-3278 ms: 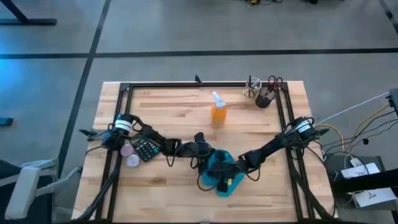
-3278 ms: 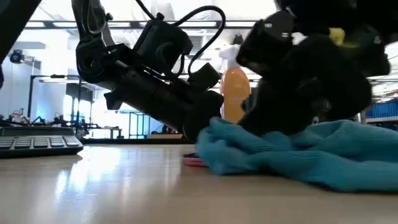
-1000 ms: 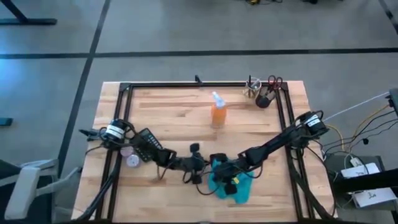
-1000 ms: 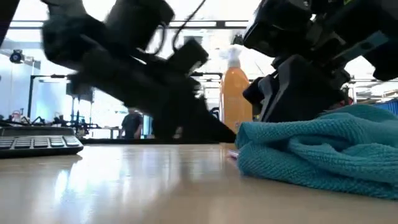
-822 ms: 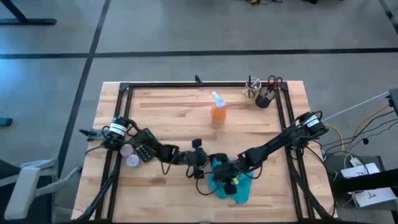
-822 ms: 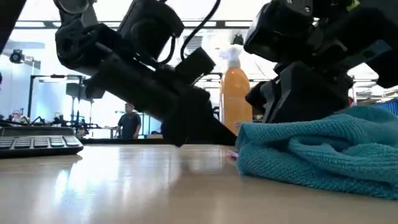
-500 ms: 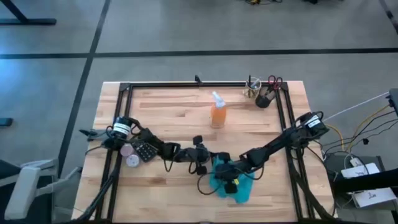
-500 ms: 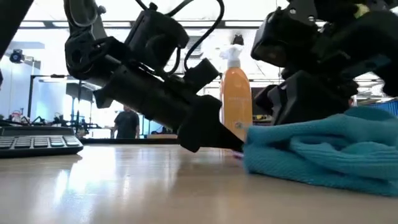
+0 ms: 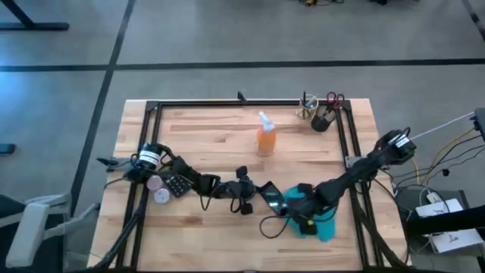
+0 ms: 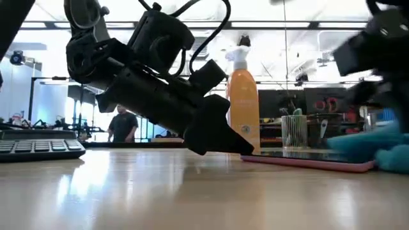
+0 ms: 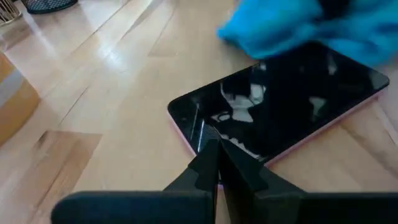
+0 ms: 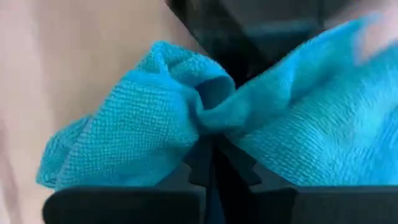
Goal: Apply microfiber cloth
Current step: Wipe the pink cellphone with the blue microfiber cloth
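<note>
Wooden bench [image 9: 204, 144], phone [image 11: 283, 102] lying flat as landmark. Left gripper [image 11: 217, 163], fingers closed and empty, presses the phone's near edge, likely pinning it. Right gripper [image 12: 211, 163] pinches the microfiber cloth [image 12: 186, 118] bunched at the phone's far end, probably for wiping.

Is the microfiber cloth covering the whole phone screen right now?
No: in the left wrist view the microfiber cloth sits just beyond the phone's far end, leaving all of its dark screen bare.
</note>
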